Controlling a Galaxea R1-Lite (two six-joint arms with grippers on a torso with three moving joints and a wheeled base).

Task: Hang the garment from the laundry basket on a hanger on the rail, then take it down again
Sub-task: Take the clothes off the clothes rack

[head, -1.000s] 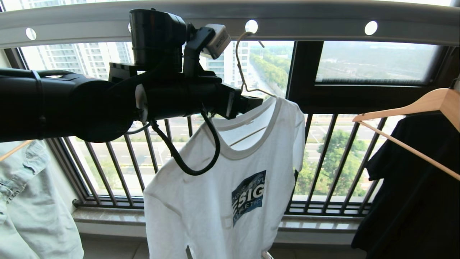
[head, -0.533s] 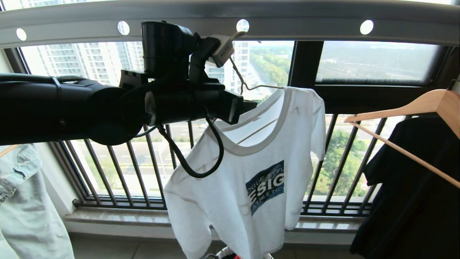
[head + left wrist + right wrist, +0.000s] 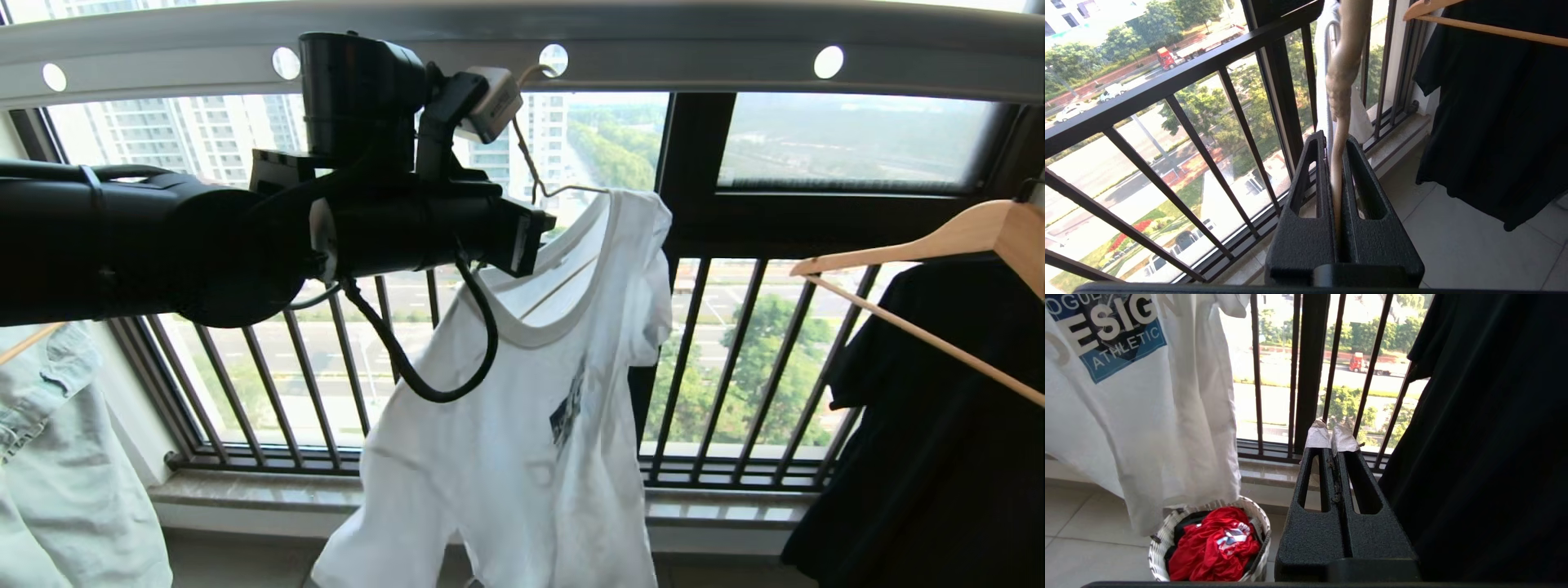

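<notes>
The garment (image 3: 522, 425), a white T-shirt, hangs on the thin cream hanger (image 3: 531, 175), whose hook sits in a hole of the grey rail (image 3: 735, 49). The shirt is turned so its blue print shows nearly edge-on. My left gripper (image 3: 540, 235) reaches in from the left at the shirt's shoulder. In the left wrist view this gripper (image 3: 1336, 139) is shut on the hanger's wire (image 3: 1327, 61). My right gripper (image 3: 1331, 437) is shut and empty, low beside the laundry basket (image 3: 1259, 514).
A red cloth (image 3: 1212, 543) fills the basket. A black shirt (image 3: 939, 425) on a wooden hanger (image 3: 922, 245) hangs at the right. A pale denim piece (image 3: 65, 457) hangs at the left. The black barred window railing (image 3: 735, 367) stands close behind.
My left gripper's jaws have closed on the hanger's wire. The shirt has swung on its hanger and turned, so the chest print now faces sideways.
</notes>
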